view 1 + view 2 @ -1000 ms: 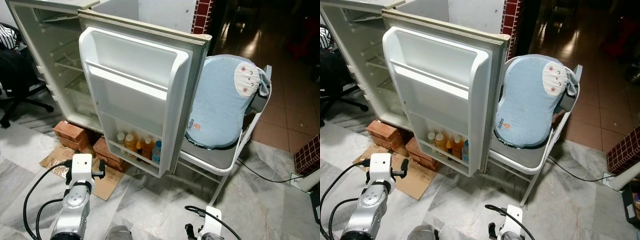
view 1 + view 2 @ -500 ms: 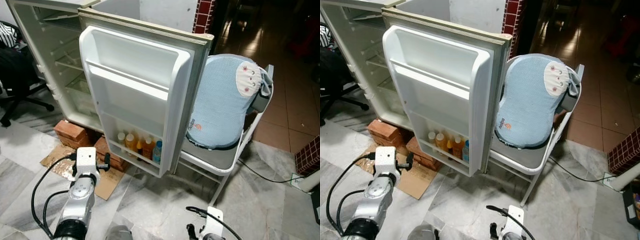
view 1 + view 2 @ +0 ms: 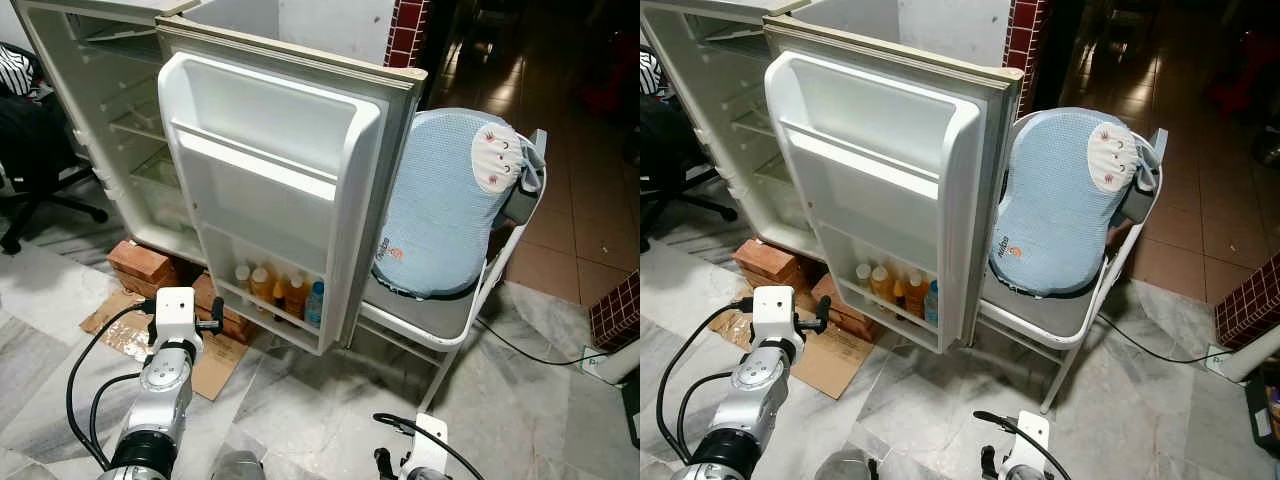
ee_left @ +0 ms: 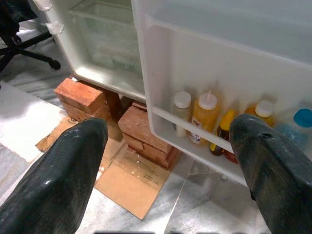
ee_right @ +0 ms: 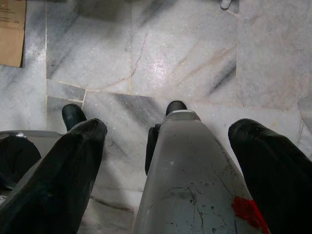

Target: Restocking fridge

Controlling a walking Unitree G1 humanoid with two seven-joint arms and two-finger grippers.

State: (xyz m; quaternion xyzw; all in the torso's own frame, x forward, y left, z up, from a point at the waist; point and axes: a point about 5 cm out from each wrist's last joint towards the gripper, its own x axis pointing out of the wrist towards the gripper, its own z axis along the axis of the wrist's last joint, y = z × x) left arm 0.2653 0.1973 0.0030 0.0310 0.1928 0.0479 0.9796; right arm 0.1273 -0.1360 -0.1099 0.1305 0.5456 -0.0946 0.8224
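Note:
The white fridge (image 3: 110,110) stands open, its inner shelves bare. Its door (image 3: 270,170) swings out toward me. Several bottles (image 3: 280,292) with orange, yellow and blue contents or caps stand in the door's bottom shelf (image 4: 195,139). My left arm (image 3: 165,380) reaches low toward that shelf. My left gripper (image 4: 168,131) is open with nothing between its fingers (image 4: 73,165), a short way from the bottles (image 4: 204,117). My right gripper (image 5: 168,127) hangs open over the marble floor, above my own grey leg.
A folding chair (image 3: 490,290) with a blue cushion (image 3: 440,200) stands right of the door. Red bricks (image 3: 145,265) prop the fridge, with flat cardboard (image 3: 215,360) on the floor before them. An office chair (image 3: 30,150) is at far left. A cable (image 3: 520,345) crosses the floor at right.
My left arm has moved a little forward and right, closer to the door's bottom shelf. The head view has hardly shifted. The right arm has stayed put.

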